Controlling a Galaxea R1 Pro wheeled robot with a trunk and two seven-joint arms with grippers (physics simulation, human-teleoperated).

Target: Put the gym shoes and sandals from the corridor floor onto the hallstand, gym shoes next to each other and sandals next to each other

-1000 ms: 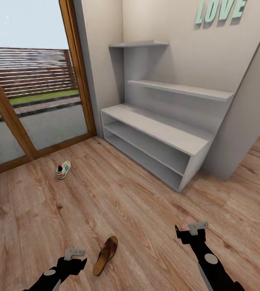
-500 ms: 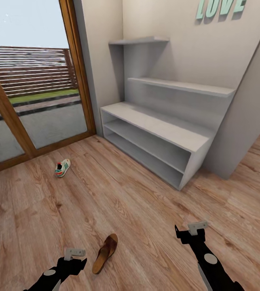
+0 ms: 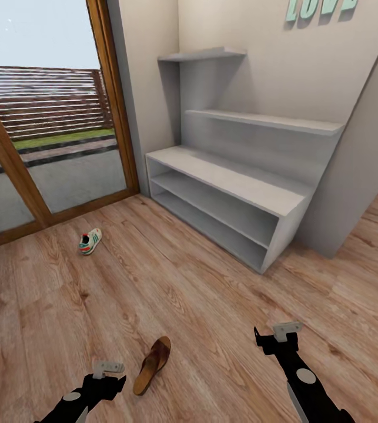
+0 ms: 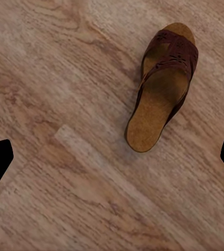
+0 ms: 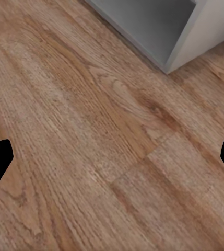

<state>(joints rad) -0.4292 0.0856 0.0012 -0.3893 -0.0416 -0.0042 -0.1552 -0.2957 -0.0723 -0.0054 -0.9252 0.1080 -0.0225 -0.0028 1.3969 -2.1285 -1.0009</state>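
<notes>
Left end effector released, nothing between its fingers, low over the corridor floor; one sandal lies just beside it toward the robot's right, long axis running away toward the hallstand; right end effector also released, farther off. One gym shoe sits near the glass door; second sandal and shoe unseen.

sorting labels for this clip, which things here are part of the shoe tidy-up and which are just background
Part of the job:
- gym shoe
- sandal
- hallstand
- corridor floor

Just background:
- glass door
- LOVE letters
- outdoor fence
</notes>
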